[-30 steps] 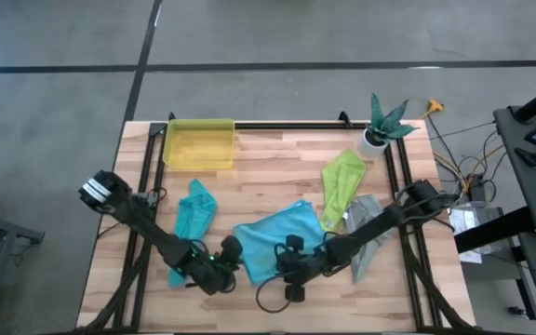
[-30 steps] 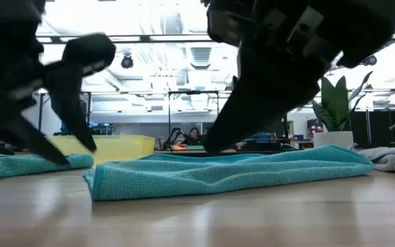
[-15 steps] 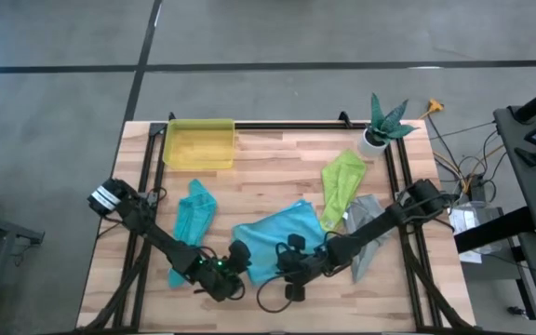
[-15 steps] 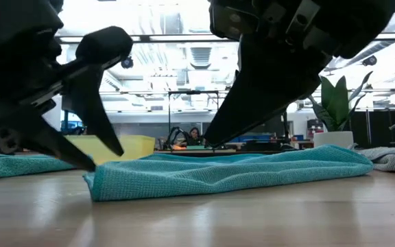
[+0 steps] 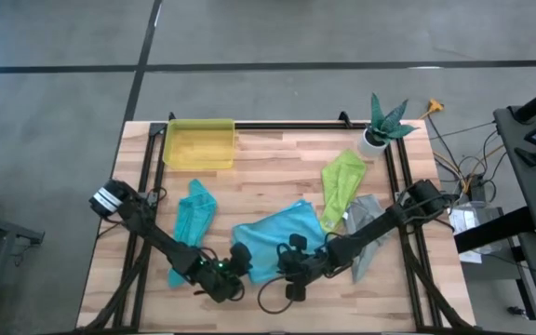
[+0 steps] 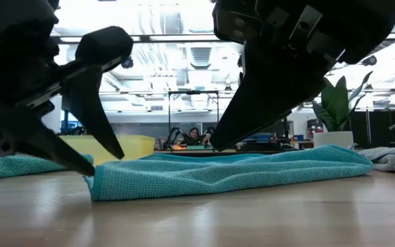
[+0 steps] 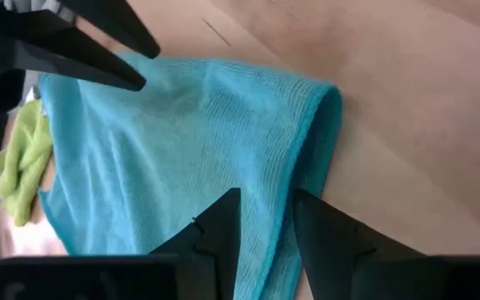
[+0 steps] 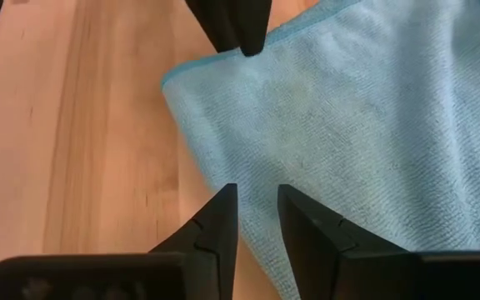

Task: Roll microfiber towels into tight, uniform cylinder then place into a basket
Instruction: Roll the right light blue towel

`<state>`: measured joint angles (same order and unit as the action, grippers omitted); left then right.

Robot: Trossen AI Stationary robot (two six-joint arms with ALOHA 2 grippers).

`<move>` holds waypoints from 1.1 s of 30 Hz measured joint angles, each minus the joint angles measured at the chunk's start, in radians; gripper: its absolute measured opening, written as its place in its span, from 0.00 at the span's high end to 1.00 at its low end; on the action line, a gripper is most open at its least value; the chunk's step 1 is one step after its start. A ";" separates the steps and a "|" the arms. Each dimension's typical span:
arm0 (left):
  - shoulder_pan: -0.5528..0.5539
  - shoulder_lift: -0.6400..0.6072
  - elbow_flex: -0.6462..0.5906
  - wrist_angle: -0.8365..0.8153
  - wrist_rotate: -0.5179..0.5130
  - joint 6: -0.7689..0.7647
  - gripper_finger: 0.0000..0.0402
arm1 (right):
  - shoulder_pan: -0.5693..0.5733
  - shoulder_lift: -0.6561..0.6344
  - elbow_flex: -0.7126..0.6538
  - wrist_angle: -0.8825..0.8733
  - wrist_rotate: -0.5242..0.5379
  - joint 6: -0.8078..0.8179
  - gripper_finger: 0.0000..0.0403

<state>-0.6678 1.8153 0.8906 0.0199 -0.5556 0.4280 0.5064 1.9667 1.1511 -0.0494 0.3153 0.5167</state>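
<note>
Now the left claw (image 5: 238,263) has reached the light blue towel (image 5: 282,234) corner, parted; right claw (image 5: 291,270) narrowing, parted, beside it; rolling unbegun.

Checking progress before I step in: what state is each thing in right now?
light blue towel: flat, unrolled, both grippers at its near edge
teal towel: crumpled, unrolled
lime green towel: crumpled, unrolled
grey towel: crumpled, unrolled
basket: empty
left gripper: open
right gripper: open
</note>
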 joint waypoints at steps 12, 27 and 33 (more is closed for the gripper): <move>-0.015 0.036 0.018 0.021 -0.114 0.008 0.76 | 0.002 0.000 -0.007 0.001 0.005 0.000 0.80; -0.039 0.033 0.020 0.029 -0.100 -0.004 0.93 | 0.002 -0.001 -0.065 0.003 0.053 0.060 0.82; -0.040 0.033 0.019 0.053 -0.097 -0.004 0.99 | 0.002 -0.001 -0.062 0.003 0.053 0.060 0.83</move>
<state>-0.7074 1.8488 0.9100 0.0726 -0.6525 0.4244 0.5083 1.9659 1.0889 -0.0465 0.3679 0.5765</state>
